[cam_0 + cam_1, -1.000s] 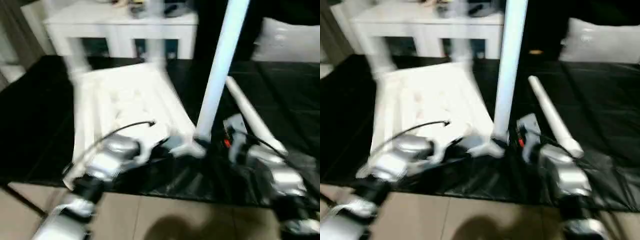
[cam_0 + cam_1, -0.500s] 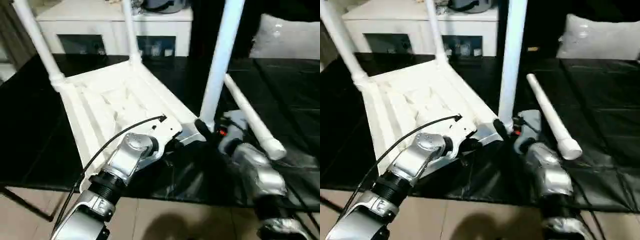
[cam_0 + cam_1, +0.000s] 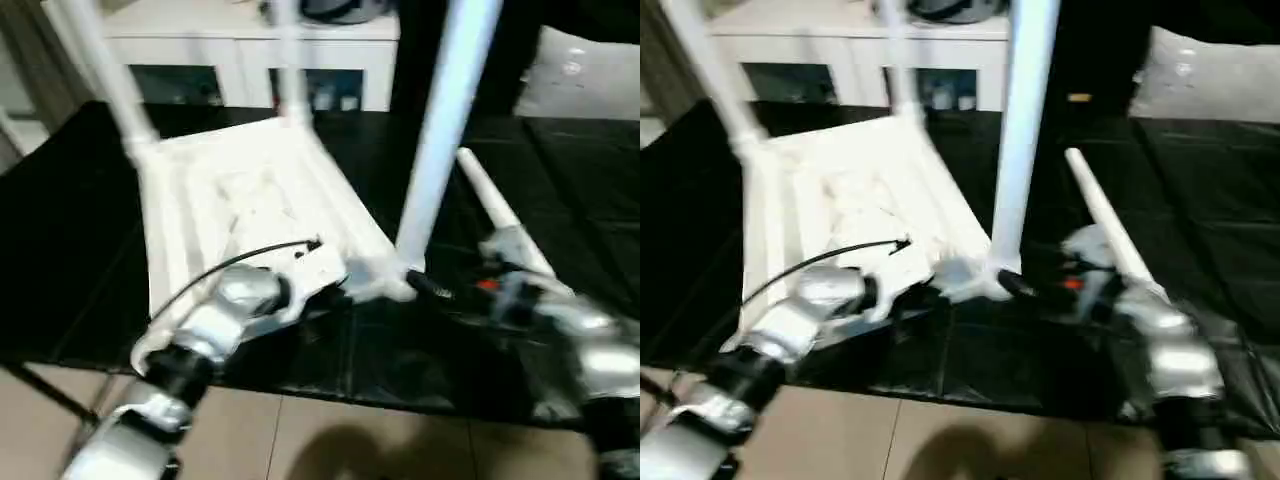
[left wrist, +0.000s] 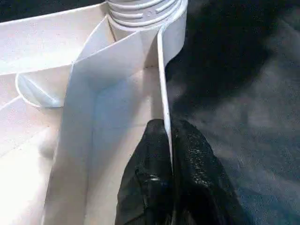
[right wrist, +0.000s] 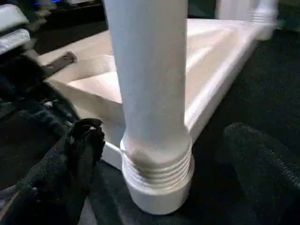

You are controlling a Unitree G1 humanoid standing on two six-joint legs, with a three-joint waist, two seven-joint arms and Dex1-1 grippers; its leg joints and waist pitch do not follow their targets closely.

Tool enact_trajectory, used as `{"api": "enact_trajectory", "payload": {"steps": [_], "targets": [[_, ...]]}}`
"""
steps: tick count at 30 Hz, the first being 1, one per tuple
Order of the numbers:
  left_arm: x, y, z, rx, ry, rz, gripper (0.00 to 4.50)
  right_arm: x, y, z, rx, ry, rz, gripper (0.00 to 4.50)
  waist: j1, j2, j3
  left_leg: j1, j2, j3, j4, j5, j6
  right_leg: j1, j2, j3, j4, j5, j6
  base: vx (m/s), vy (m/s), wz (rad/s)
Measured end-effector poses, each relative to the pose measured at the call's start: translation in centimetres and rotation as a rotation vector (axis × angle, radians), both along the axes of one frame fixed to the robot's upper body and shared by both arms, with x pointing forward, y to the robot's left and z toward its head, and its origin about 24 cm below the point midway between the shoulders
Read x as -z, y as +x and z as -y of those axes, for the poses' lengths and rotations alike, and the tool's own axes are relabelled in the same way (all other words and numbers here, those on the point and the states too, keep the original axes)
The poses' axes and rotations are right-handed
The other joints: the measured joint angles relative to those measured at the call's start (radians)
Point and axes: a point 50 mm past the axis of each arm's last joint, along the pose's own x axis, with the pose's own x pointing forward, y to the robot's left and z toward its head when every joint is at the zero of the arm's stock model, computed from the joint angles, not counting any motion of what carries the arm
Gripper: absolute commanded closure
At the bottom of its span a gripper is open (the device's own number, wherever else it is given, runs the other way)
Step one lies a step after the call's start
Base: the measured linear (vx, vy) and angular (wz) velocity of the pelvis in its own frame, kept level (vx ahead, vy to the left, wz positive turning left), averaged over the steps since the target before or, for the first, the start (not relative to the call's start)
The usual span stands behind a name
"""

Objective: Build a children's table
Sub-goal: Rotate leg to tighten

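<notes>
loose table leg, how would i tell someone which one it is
On the black mat lies the upturned white table top with three legs standing in its corner sockets. The loose leg lies flat on the mat just beyond the near upright leg, by the right pincer; it alone is not standing.

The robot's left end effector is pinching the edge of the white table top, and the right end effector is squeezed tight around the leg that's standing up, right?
Not quite. The left end effector does pinch the table top edge, but the right end effector isn't squeezing the leg. The right wrist view shows its fingers spread apart on either side of the leg, not touching it.
</notes>
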Motion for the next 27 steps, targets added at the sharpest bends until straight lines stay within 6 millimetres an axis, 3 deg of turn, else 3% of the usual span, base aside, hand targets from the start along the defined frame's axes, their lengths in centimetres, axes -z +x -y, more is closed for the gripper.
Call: {"api": "enact_trajectory", "payload": {"steps": [3,8,9,13,24,27], "targets": [[-0.2,-0.3,-0.9,0.094,0.028,-0.015,4.5,-0.2,-0.7,0.4,-0.136,-0.074,-0.026,0.06,0.017,-0.001,0.0,0.0,0.0,0.0,0.0,-0.001,0.001,0.0,0.0,0.0,0.001,0.0,-0.001,0.0,0.0,0.0],[-0.4,-0.5,-1.2,0.204,0.059,-0.044,4.5,0.6,-1.4,-0.8,-0.293,-0.11,-0.084,0.06,0.035,-0.003,0.0,0.001,0.0,0.001,0.001,-0.001,0.001,0.0,0.0,0.001,0.002,-0.001,-0.001,0.0,0.0,0.0],[-0.4,-0.6,-1.2,0.225,0.061,-0.049,4.5,0.7,-1.5,-0.9,-0.311,-0.113,-0.093,0.32,0.038,-0.003,0.0,0.001,0.0,0.001,0.001,-0.001,0.001,0.0,0.0,0.001,0.002,-0.001,0.0,0.0,0.0,0.0],[-0.5,-0.9,-1.3,0.29,0.065,-0.075,4.5,1.2,-1.3,-1.4,-0.337,-0.1,-0.109,0.6,0.047,-0.004,0.001,0.001,0.0,0.002,0.002,-0.001,0.001,0.0,-0.002,0.002,0.006,-0.001,-0.001,0.0,0.0,0.0],[-0.4,-0.9,-1.3,0.316,0.068,-0.091,4.5,1.7,-1.7,-1.9,-0.4,-0.091,-0.138,1.71,0.043,-0.007,0.001,0.003,0.0,0.003,0.004,0.0,0.0,0.0,-0.002,0.003,0.01,-0.003,0.001,0.0,0.0,0.0],[-0.4,-0.9,-1.3,0.315,0.067,-0.094,4.5,1.7,-1.7,-2.0,-0.402,-0.091,-0.139,1.84,0.044,-0.009,0.0,0.004,0.0,0.003,0.003,0.0,0.0,0.0,-0.002,0.003,0.011,-0.004,0.001,0.0,0.0,0.0]]}}
